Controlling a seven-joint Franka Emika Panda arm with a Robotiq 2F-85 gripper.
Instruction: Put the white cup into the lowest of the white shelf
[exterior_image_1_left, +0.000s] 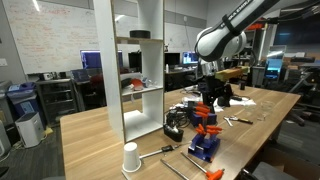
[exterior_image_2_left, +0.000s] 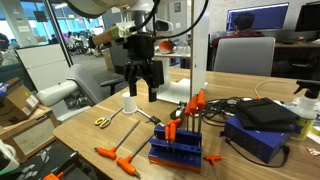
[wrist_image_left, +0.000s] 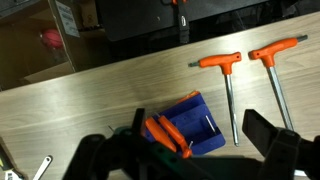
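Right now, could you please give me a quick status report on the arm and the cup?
Gripper open, empty, above the table. White cup on the table before the white shelf, untouched. Blue tool rack directly below it.

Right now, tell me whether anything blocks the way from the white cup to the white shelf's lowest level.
Nothing visible does. The white cup stands on the table just in front of the white shelf, with bare tabletop between them, and the lowest level looks empty.
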